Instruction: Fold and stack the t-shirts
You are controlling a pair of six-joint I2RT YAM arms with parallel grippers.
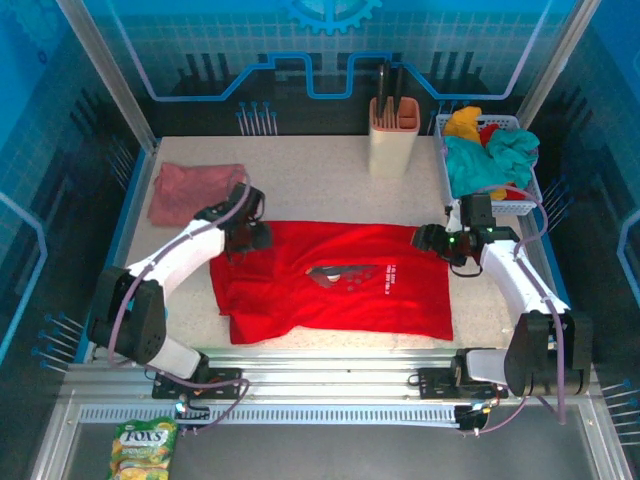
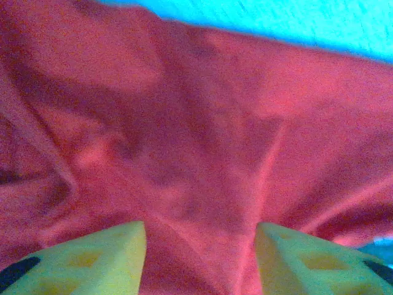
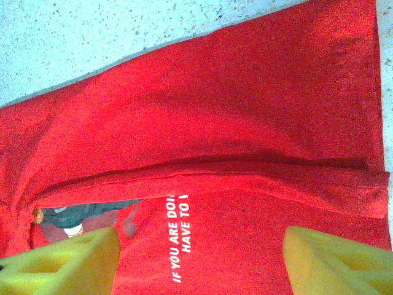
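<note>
my left hand (image 2: 199, 233) and right hand (image 3: 202, 239), fingers apart on both, hang over the red t-shirt (image 1: 300, 300) spread beneath them.

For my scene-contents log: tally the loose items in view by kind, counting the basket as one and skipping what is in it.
T-shirts: 2 (red t-shirt, pink t-shirt)
utensil holder: 1
basket: 1
snack bag: 1
Total: 5

A beige knife holder (image 1: 393, 140) stands beside a white basket (image 1: 520, 206) of crumpled cloths (image 1: 485, 160).
</note>
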